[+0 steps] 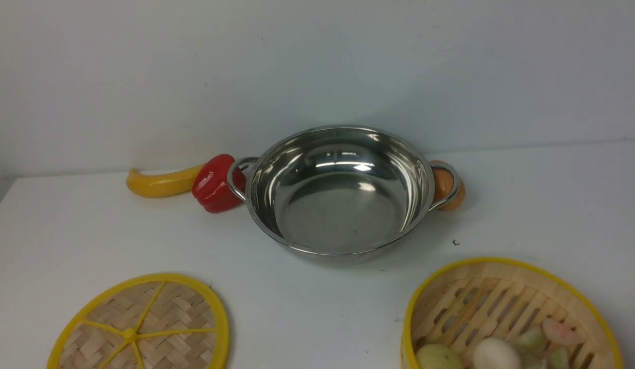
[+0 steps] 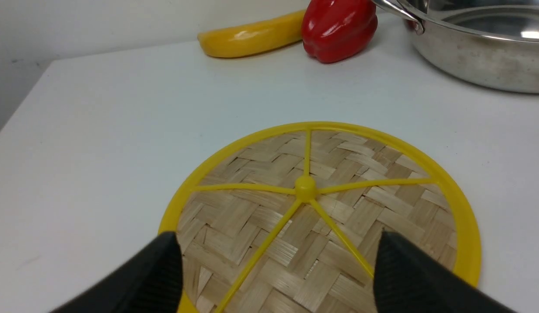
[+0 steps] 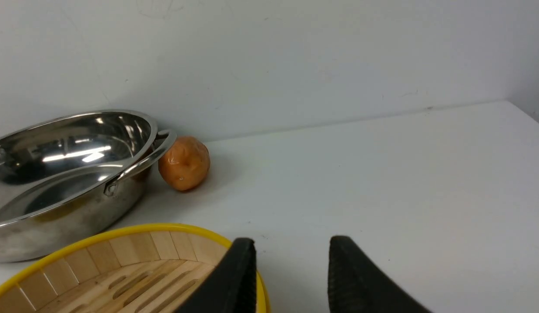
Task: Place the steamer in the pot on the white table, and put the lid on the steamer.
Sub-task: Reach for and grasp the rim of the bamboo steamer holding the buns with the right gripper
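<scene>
The shiny steel pot point(image 1: 340, 192) stands empty in the middle of the white table point(image 1: 307, 307). At the front left lies the flat woven lid point(image 1: 143, 328). The steamer point(image 1: 481, 302) sits at the front right with food pieces in it. Neither gripper shows in the front view. In the left wrist view my left gripper point(image 2: 278, 243) hovers open over the lid point(image 2: 321, 191), its fingers wide apart on either side of the hub. In the right wrist view my right gripper point(image 3: 291, 243) is open astride the steamer's point(image 3: 134, 248) rim, one finger over the basket and one outside.
A yellow banana-shaped fruit point(image 1: 161, 183) lies beside a red pepper point(image 1: 214, 183), which lies against the pot's left handle. An orange fruit point(image 1: 448, 189) sits behind its right handle. Pale round food pieces point(image 1: 494, 353) lie on the steamer's slats. A wall rises right behind the table.
</scene>
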Robot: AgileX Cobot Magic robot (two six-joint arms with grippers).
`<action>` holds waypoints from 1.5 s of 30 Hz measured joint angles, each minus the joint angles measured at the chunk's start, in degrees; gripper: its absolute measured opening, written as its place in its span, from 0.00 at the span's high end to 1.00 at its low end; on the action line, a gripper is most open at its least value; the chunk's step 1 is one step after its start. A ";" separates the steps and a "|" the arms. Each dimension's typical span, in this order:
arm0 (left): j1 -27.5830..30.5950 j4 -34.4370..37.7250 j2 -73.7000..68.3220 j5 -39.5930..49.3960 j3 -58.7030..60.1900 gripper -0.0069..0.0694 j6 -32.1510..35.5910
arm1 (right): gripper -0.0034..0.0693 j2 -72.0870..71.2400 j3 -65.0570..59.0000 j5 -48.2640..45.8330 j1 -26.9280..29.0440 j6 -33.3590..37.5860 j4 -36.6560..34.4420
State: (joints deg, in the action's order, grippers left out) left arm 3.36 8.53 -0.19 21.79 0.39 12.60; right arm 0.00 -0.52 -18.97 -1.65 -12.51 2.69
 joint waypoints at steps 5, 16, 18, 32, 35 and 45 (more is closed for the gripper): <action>0.00 0.00 0.00 0.00 0.00 0.19 0.00 | 0.61 0.00 0.00 0.00 0.00 0.00 0.00; 0.00 0.00 0.00 0.00 0.00 0.19 0.00 | 0.61 0.00 0.00 0.00 0.00 0.00 0.00; 0.00 0.00 0.00 0.00 0.00 0.19 0.00 | 0.61 0.00 0.00 0.00 0.00 0.00 0.00; 0.00 0.00 0.00 0.00 0.00 0.19 0.00 | 0.61 1.76 15.42 -3.03 0.00 -0.16 -9.24; 0.00 0.00 0.00 0.00 0.00 0.19 0.00 | 0.61 3.72 21.55 -12.95 0.00 0.64 -10.87; 0.00 0.00 0.00 0.00 0.00 0.19 0.00 | 0.61 7.69 33.07 -34.29 0.00 0.94 -19.19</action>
State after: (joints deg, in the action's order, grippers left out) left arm 3.36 8.53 -0.19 21.79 0.39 12.60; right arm 7.69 32.55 -53.26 -1.65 -11.58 -16.51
